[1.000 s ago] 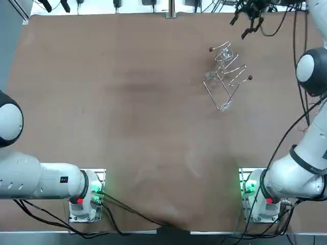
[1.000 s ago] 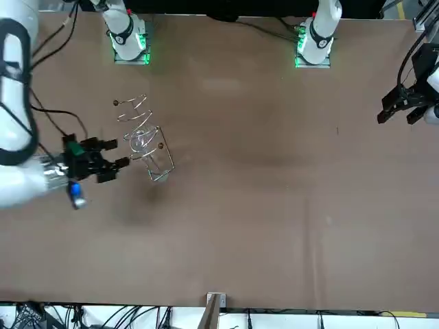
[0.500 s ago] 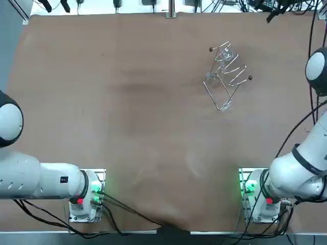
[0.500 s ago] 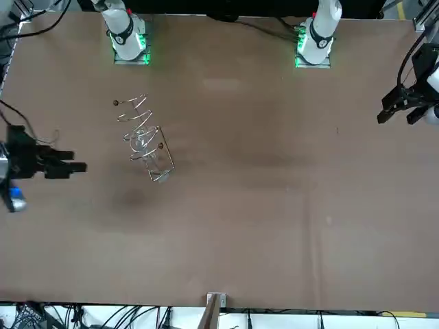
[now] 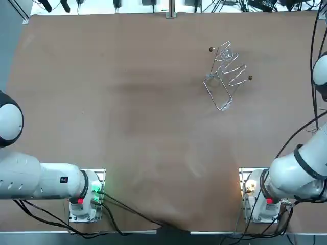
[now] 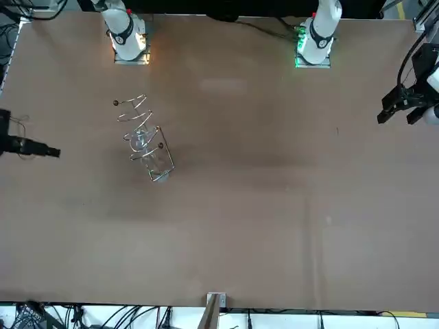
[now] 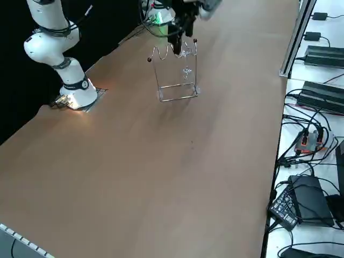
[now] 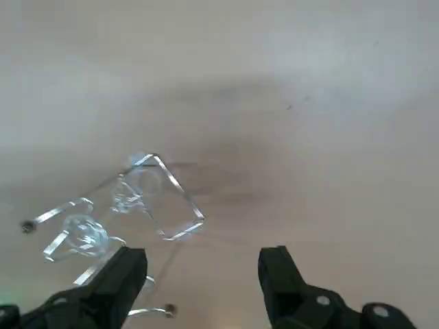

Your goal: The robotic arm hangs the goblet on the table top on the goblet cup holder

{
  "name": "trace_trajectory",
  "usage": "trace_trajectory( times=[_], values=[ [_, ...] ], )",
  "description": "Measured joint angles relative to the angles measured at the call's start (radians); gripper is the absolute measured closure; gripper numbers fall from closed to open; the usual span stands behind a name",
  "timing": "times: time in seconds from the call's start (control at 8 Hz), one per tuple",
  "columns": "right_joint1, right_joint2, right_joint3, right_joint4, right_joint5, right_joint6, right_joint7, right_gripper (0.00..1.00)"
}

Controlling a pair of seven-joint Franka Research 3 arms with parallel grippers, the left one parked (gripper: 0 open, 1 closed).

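Observation:
A wire goblet holder [image 5: 225, 81] stands on the brown table at the far right. A clear goblet [image 5: 225, 53] hangs upside down from its top rail, also seen as the goblet [image 7: 186, 69] inside the holder [image 7: 176, 80] in the right side view. My right gripper [image 6: 49, 151] is off to the robot's right of the holder [image 6: 145, 137], at the table's edge and well apart from it. In the wrist view the gripper [image 8: 202, 264] is open and holds nothing, with the holder [image 8: 161, 199] and goblet [image 8: 82, 231] far below it.
The right arm's base [image 5: 255, 196] shows an orange light at the near edge. Cables and power boxes [image 7: 317, 54] lie on a white strip beyond the far edge of the table.
My right gripper has drawn back from the holder toward the robot's right edge of the table, leaving the goblet hanging. The right base light has turned from green to orange.

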Motion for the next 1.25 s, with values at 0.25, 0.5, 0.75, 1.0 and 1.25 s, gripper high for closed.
trace_trajectory(
  times=[0.25, 0.5, 0.75, 1.0, 1.25],
  values=[
    [0.0, -0.112, 0.0, -0.141, -0.055, 0.085, -0.12, 0.0],
    [0.0, -0.239, 0.001, -0.325, -0.068, 0.218, -0.161, 0.0],
    [0.022, -0.367, -0.008, -0.494, -0.069, 0.292, -0.17, 0.0],
    [0.092, -0.457, -0.075, -0.586, -0.074, 0.306, -0.169, 0.0],
    [0.153, -0.497, -0.137, -0.621, -0.118, 0.306, -0.169, 0.0]
  ],
)
